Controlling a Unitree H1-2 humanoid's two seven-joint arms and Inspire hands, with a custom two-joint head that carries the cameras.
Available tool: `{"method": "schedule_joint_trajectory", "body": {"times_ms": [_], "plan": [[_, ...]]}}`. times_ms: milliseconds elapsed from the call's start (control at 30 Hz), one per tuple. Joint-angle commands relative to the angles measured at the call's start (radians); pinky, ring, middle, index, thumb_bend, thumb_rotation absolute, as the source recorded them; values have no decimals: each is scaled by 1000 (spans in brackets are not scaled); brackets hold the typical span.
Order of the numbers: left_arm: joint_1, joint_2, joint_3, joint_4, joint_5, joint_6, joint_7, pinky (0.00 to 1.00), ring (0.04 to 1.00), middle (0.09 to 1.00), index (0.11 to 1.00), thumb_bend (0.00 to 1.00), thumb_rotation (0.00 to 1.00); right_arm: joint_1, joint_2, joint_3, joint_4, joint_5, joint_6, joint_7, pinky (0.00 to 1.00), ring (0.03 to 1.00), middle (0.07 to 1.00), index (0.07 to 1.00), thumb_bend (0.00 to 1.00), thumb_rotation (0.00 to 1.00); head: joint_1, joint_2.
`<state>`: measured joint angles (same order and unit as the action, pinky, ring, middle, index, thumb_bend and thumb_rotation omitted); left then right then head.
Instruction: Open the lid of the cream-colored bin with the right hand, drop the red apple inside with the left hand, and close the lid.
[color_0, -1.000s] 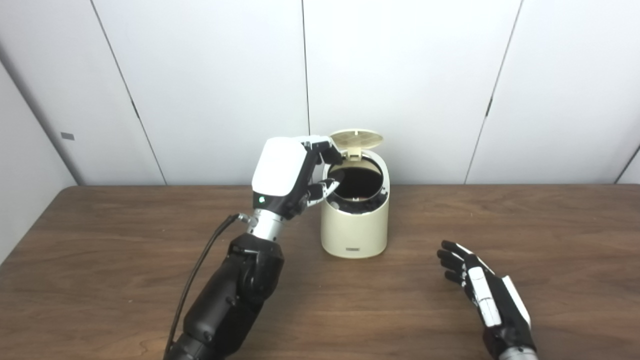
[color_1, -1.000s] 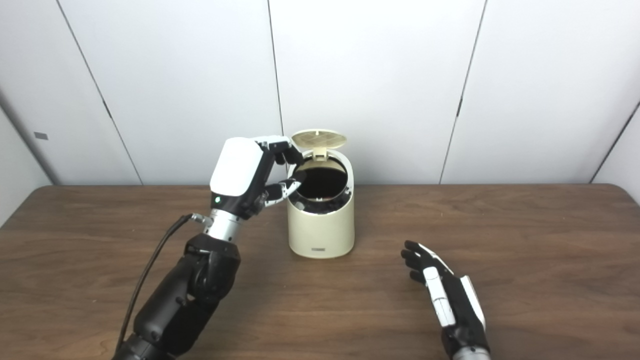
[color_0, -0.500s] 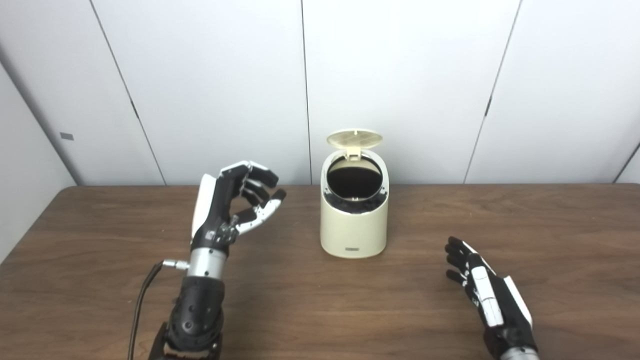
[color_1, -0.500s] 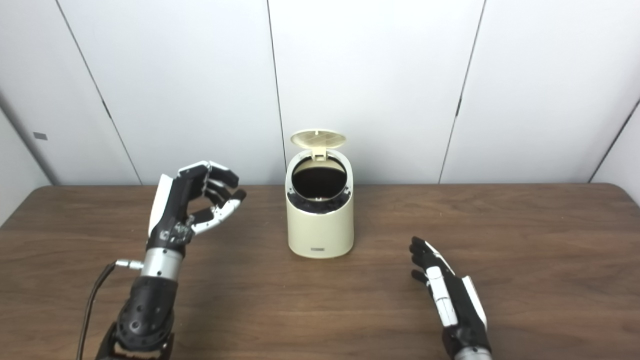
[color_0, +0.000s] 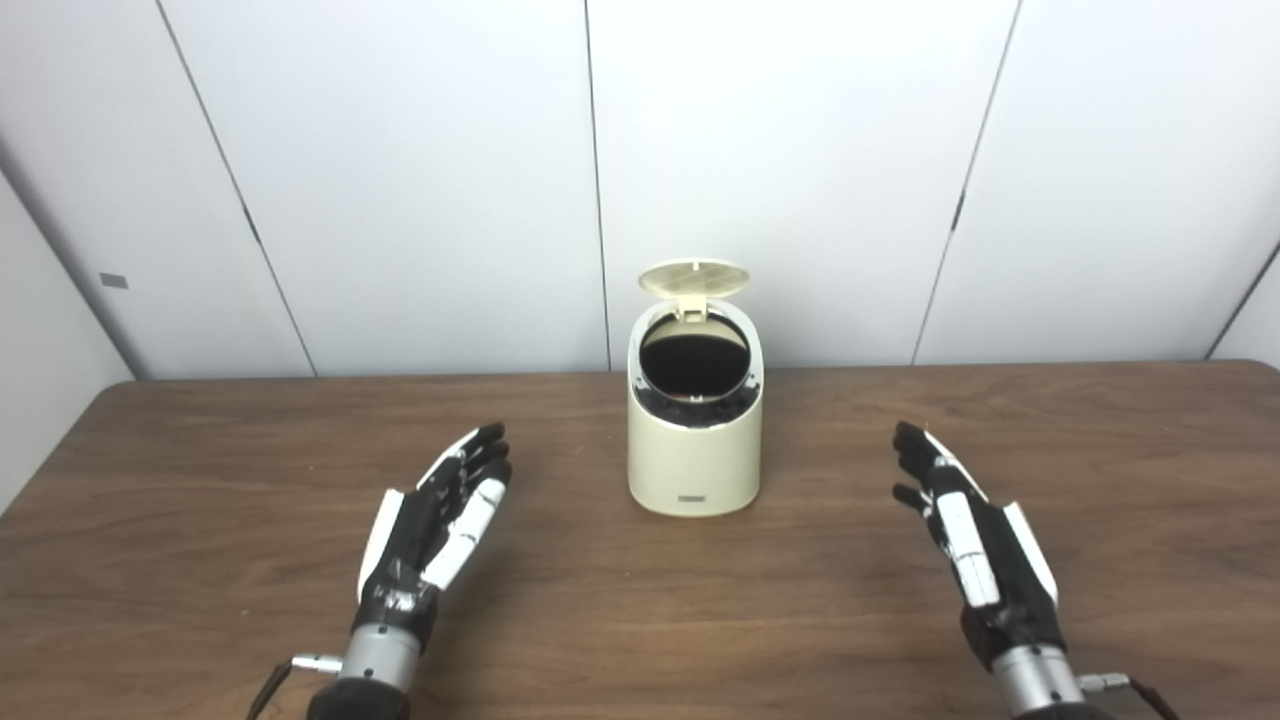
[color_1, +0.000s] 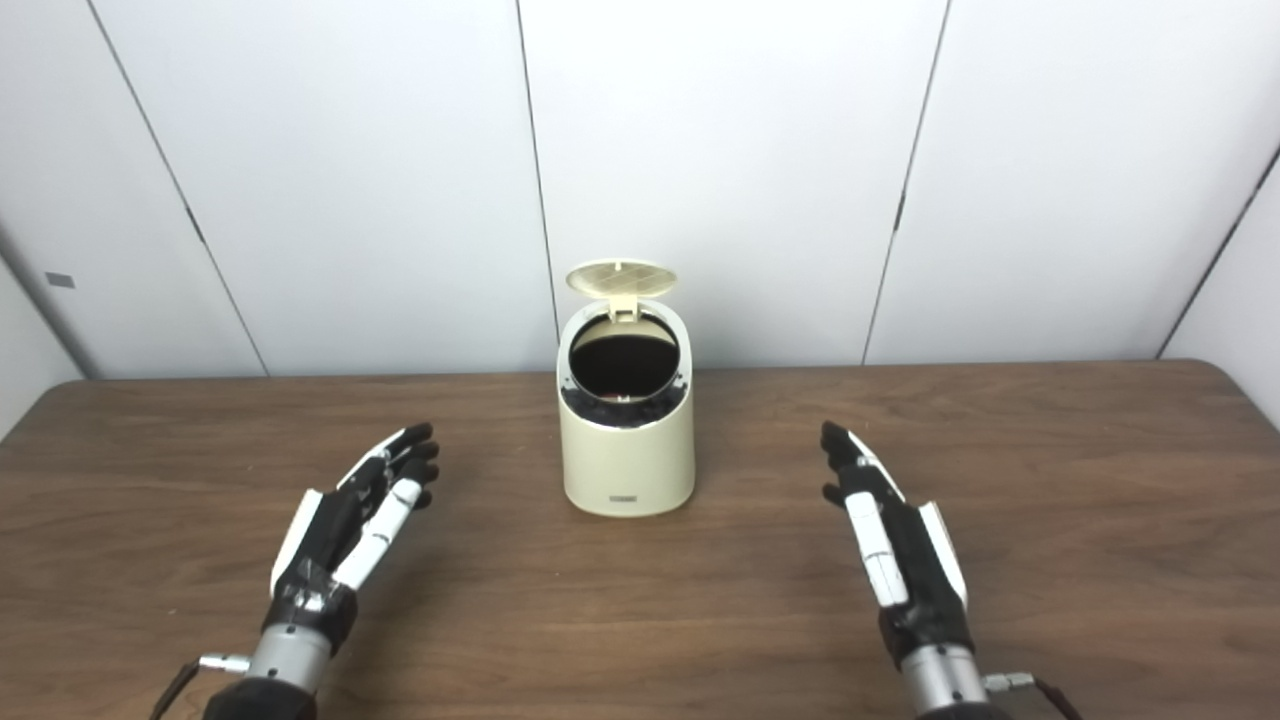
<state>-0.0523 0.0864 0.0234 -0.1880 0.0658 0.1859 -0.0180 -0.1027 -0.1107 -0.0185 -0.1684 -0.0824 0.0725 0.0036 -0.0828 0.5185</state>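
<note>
Left hand (color_0: 432, 530) withdrawn from the bin mouth since 1.0 s ago; now low over the table, left of the bin.

Both hands empty, fingers extended and apart: left hand and right hand (color_0: 968, 535) flank the cream-colored bin (color_0: 694, 460), each well apart from it. Bin stands upright at the centre of the wooden table (color_0: 640, 610); its lid (color_0: 694, 279) is raised at the rear, opening dark. Red apple not visible; interior contents cannot be told.

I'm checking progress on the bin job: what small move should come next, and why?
Probably the right hand should rise toward the raised lid to push it shut. The bin stands open, both hands are empty and flat beside it, and no apple shows on the table.
</note>
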Motion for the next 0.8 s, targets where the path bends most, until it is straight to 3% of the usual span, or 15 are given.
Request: {"method": "schedule_joint_trajectory", "body": {"times_ms": [0,233,333,500,600,767], "plan": [[1,-8,12,6,-14,-62,15,865,868,885,897,495,764,-60,-18,-4,-18,-18,-35,-4,882,938,916,900,576,1000,-2,1],[38,-28,31,53,-22,-125,24,892,888,900,916,507,791,-210,-80,24,-34,-154,34,4,902,930,915,899,618,1000,-15,10],[46,-29,34,69,-20,-152,27,902,891,903,919,532,796,-296,-83,33,-31,-165,73,17,823,916,911,883,591,1000,-18,12],[46,-29,33,89,-5,-176,39,896,891,902,917,512,802,-386,-91,63,-15,-215,121,30,805,897,918,885,589,1000,-11,15],[35,-26,27,94,6,-172,39,896,889,898,916,510,803,-453,-99,85,40,-200,100,62,833,881,885,850,531,1000,-11,15],[31,-18,17,87,19,-161,32,883,878,886,906,474,782,-525,-102,109,113,-201,89,90,737,831,873,845,541,1000,-8,15]]}}
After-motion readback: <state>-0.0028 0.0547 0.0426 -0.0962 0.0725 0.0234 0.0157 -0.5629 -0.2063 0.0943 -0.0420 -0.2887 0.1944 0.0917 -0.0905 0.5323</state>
